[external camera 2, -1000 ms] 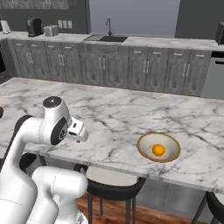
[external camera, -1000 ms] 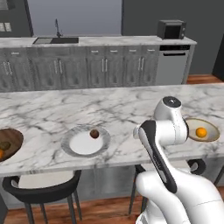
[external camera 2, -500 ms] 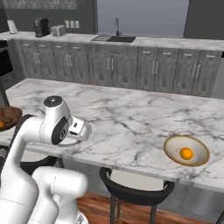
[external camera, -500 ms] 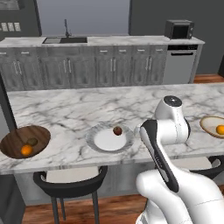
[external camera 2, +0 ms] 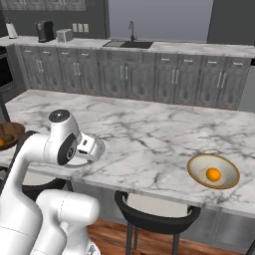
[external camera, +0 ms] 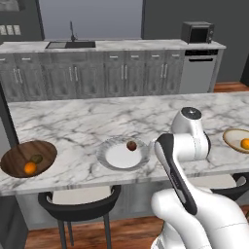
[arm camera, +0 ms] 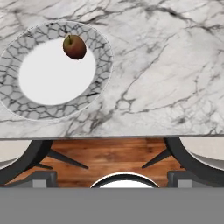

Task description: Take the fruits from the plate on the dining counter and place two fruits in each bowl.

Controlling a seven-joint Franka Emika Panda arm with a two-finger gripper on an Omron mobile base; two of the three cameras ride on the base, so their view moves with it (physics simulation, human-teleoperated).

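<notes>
Hand view: the plate (arm camera: 52,70) is seen at the upper left of the frame, on the marble worktop (arm camera: 166,65), and a single reddish-brown fruit (arm camera: 74,47) is left on it, lying at the inner edge of the grey rim toward the top of the plate. In the left base view the same fruit (external camera: 131,145) is found at the centre of the frame, with the dark wooden bowl (external camera: 28,157) at the lower left holding an orange fruit (external camera: 30,168) and an olive-brown fruit (external camera: 36,158) just beside it. The tan bowl (external camera 2: 213,171), at the lower right of the right base view, is seen to hold one orange fruit (external camera 2: 213,174).

The hand is judged to be spread wide and empty — nothing is gripped, and the fingertips themselves cannot be made out.

The remaining fruit is judged small, light, firm and smooth-skinned, so it is likely to roll on the glossy plate if nudged off-centre. It is best taken across its widest part, from above, with the short stem left clear between the fingers — a squeeze too high up may let it slip out.
</notes>
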